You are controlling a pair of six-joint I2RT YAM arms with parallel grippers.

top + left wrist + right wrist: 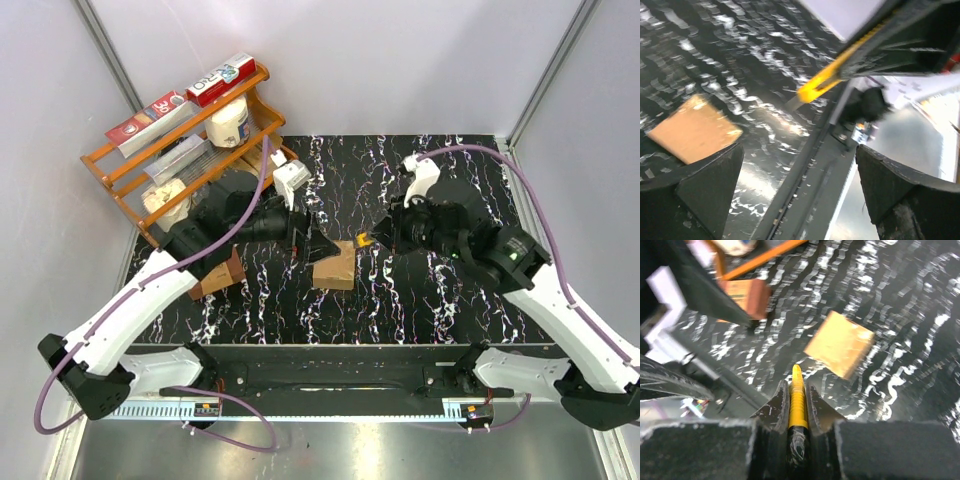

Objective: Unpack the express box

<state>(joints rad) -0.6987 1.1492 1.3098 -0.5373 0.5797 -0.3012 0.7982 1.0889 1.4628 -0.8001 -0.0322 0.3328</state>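
One express box (335,268) is lying on the surface (440,300) between both arms, just left of the yellow knife (798,397) that the right fingers (817,412) are clamping, while the left fingers (710,185) are hanging wide open, empty, close beside it.

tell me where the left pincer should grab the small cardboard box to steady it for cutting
Grip the box low across two opposite side walls, coming from its left, where the open left pincer is. Its flat walls stand clear on the table with nothing touching them. The right pincer holds a yellow knife on the other side, so the top should probably stay uncovered.
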